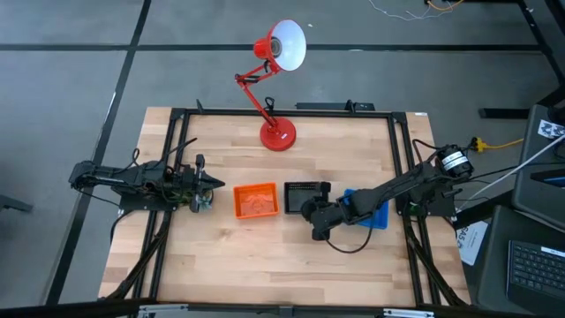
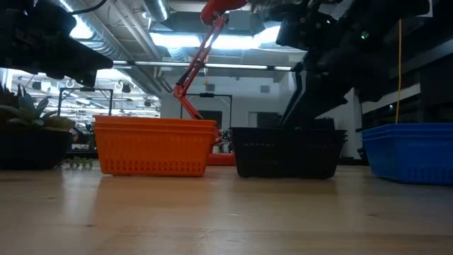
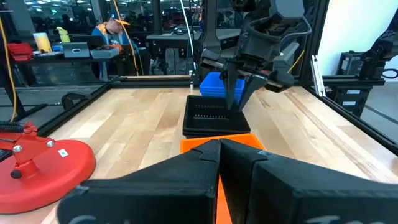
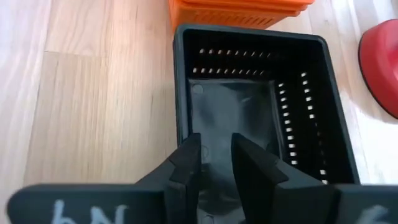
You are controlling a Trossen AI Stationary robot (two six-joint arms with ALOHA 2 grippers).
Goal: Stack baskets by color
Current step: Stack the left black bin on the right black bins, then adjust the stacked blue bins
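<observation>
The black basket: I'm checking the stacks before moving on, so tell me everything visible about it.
The black basket is a rectangular plastic tray with slotted walls and a smooth, glossy floor. It sits upright on the wooden table between the orange basket and the blue basket. Doubled rims suggest nested baskets. The right gripper is at the basket, fingers parted, both over its inside; whether they are pressing it is unclear.

My bench is a pale wooden butcher-block table (image 1: 221, 256) inside a black metal frame. Directly on it, in one row: an orange plastic mesh basket (image 1: 256, 200), a black plastic mesh basket (image 1: 301, 195) just beside it, and a blue plastic mesh basket (image 1: 378, 215). A red desk lamp's round base (image 1: 277, 135) sits behind them.
</observation>
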